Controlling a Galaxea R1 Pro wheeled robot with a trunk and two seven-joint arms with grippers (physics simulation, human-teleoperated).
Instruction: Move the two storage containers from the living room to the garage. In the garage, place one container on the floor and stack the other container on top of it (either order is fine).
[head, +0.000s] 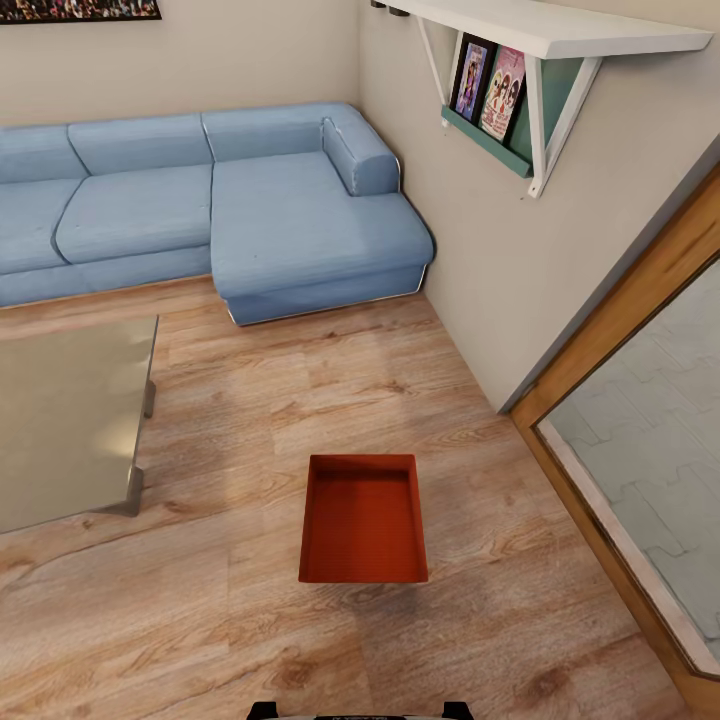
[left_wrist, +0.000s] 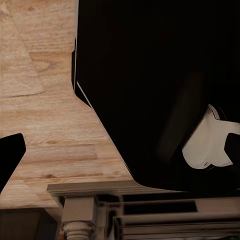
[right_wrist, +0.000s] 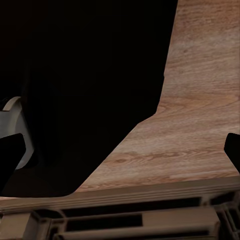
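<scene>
Orange-red storage container (head: 363, 520) sitting open-topped on light wood plank floor (head: 250, 400), near centre, just ahead of robot base — nothing touching it. Blue sectional sofa (head: 200, 200) lying far left along beige wall; low table (head: 70, 430) standing left of container; white shelf (head: 540, 40) hanging far right. Wrist cameras showing dark robot body over planks — pincer state impossible to tell for either arm.

One orange-red box (head: 363, 520) sits upright on the wood floor (head: 300, 380), open top showing an empty inside; it lies well apart from the blue sofa (head: 250, 200). Its long sides point toward that sofa.
</scene>
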